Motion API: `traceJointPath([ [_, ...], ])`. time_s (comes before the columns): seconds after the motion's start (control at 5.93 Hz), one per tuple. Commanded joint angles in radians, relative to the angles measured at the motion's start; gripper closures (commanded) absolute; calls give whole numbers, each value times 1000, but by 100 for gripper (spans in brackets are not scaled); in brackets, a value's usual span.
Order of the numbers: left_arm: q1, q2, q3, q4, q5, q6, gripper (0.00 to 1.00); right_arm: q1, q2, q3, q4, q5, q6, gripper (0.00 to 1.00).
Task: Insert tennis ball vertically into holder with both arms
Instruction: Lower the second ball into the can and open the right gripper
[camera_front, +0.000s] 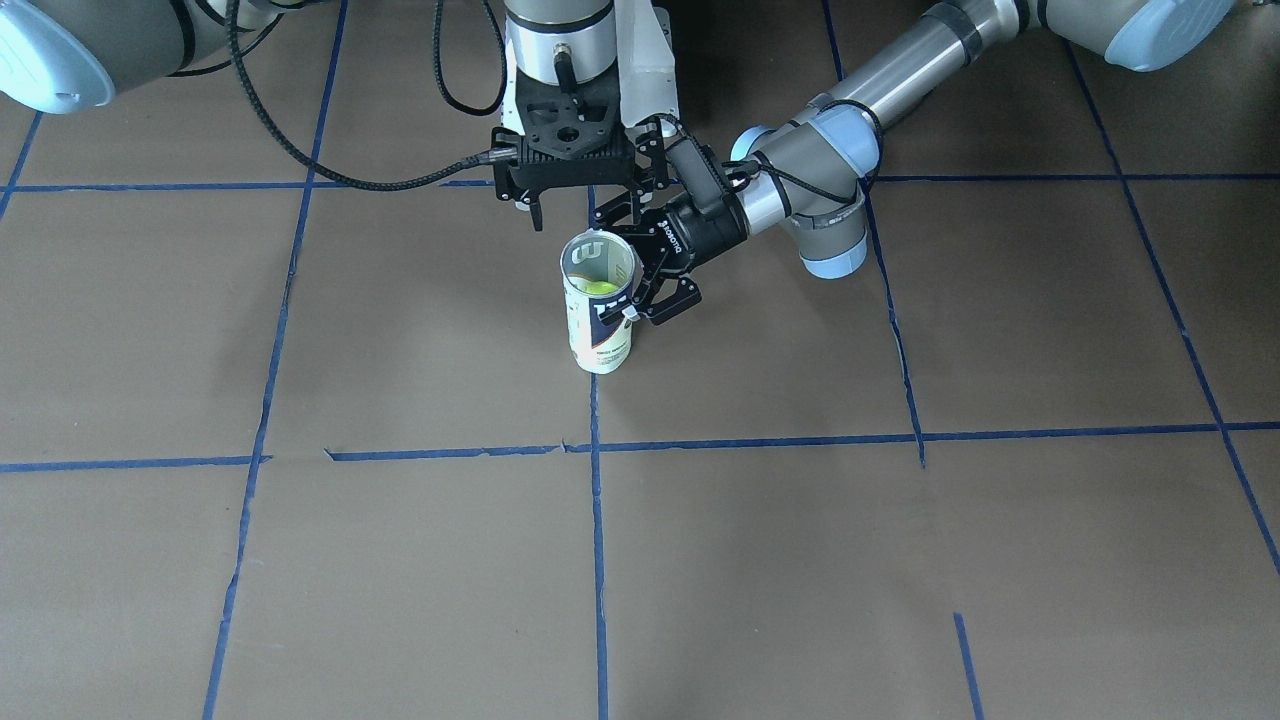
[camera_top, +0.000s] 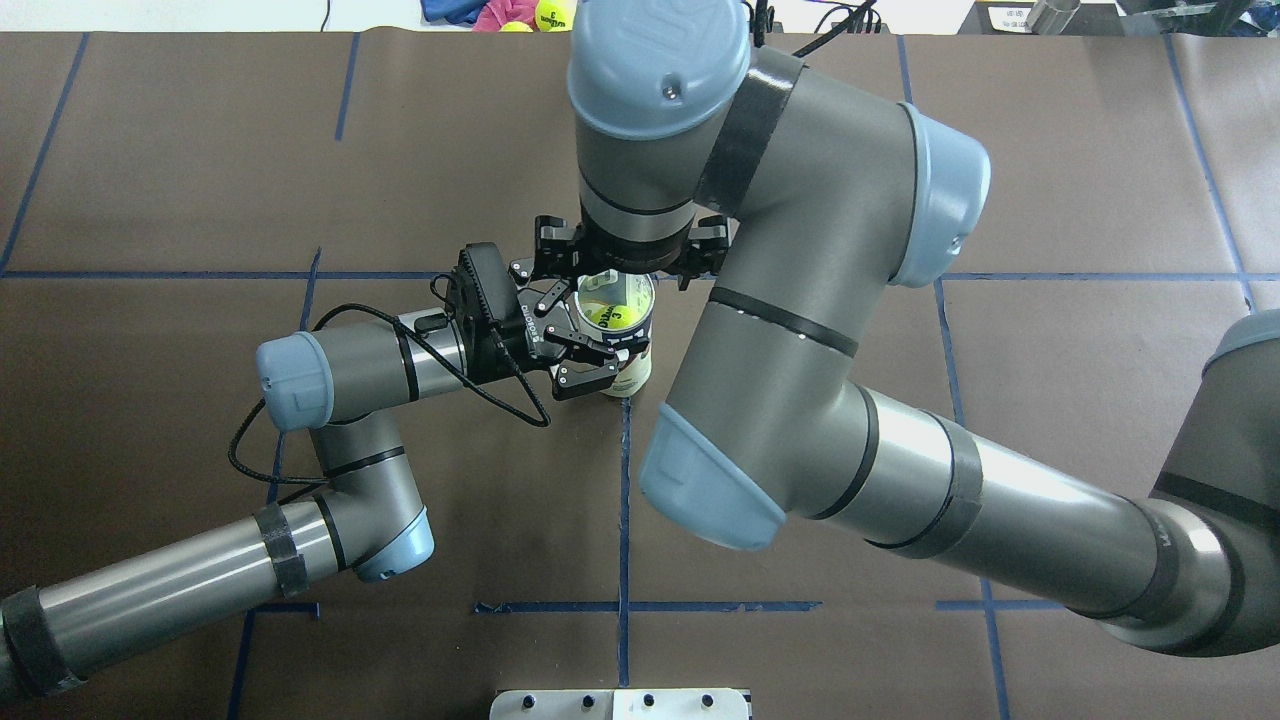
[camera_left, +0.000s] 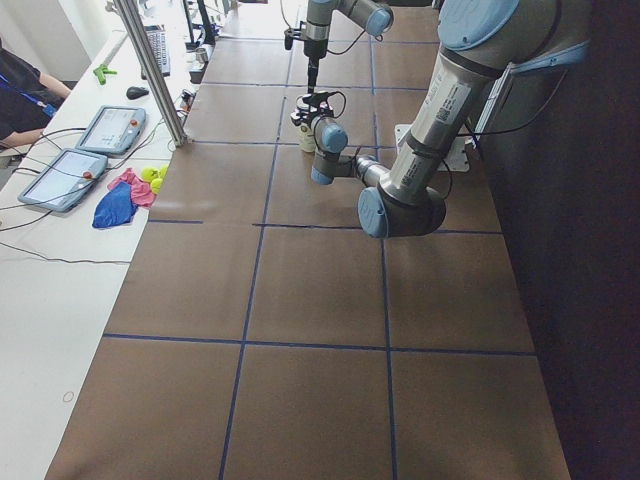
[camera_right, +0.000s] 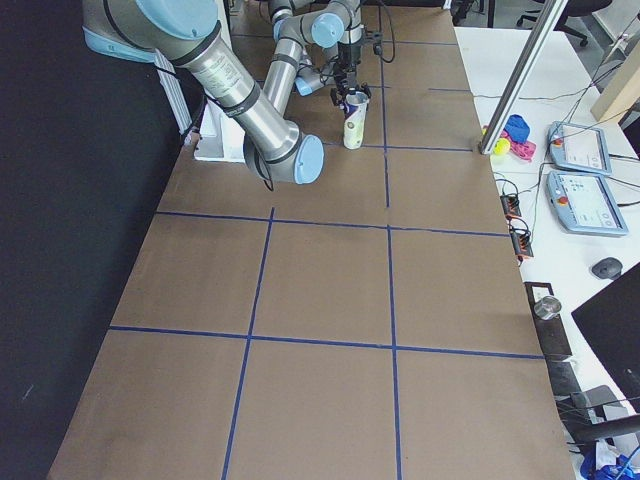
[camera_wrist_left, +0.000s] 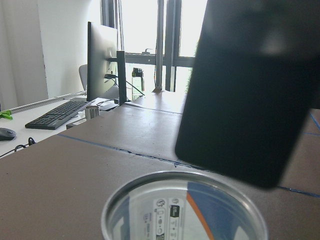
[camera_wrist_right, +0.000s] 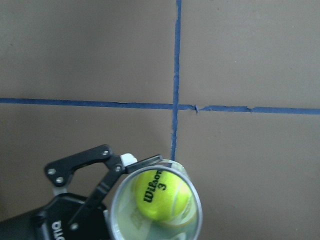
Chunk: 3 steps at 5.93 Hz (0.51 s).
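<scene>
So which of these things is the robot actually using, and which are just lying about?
In the job: fuzzy yellow-green tennis ball, already inside the clear plastic can; left gripper, open around the can; right gripper, open above it.
Lying about: pink and blue cloths, spare yellow balls, two tablets, black keyboard, all on the white side bench.

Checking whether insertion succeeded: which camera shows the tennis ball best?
The right wrist-mounted view: it looks straight down into the holder at the tennis ball, with the Wilson 3 print readable. The overhead and front-facing views show it small inside; the left wrist shows only the rim; the side views are too distant.
</scene>
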Motion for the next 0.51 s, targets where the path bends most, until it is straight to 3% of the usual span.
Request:
traceJointPath([
  [0.0,-28,0,-34,0,0,-43,7,153,-127,48,3,119,-223,1],
  [0.34,-36,3,-101,3,0,-48,2,267,-233,46,9,137,-459,1],
])
